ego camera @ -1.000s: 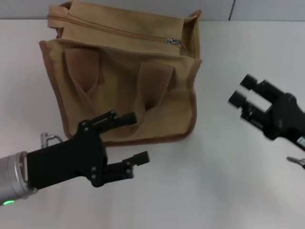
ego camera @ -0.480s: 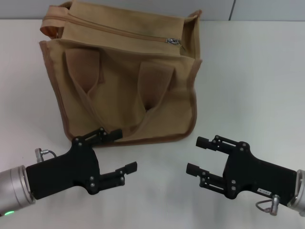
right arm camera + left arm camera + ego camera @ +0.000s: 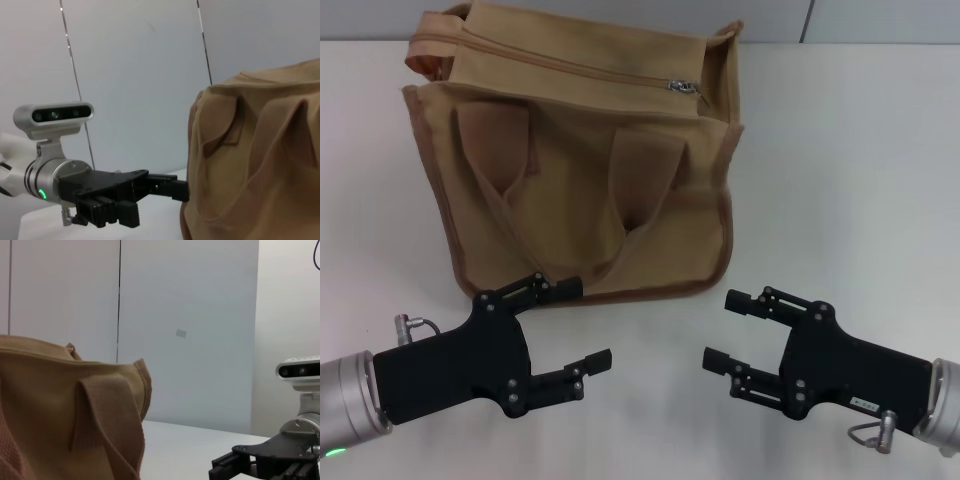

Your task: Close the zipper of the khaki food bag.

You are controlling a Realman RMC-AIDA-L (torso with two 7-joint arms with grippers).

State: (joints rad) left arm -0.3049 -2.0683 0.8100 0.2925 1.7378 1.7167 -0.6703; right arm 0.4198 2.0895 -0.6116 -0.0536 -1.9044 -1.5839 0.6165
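Left gripper [image 3: 578,325] near-left on white table [image 3: 840,150], fingers spread apart, holding nothing; upper fingertip just at near bottom edge of khaki food bag [image 3: 580,160]. Bag stands far-left of centre, brown trim along edges, two handles drooping on near face. Zipper [image 3: 570,65] runs across top panel, silver pull [image 3: 682,87] at right end. Right gripper [image 3: 728,330] near-right, fingers parted, empty, apart from bag. Bare table gap between grippers; wide open table right of bag.
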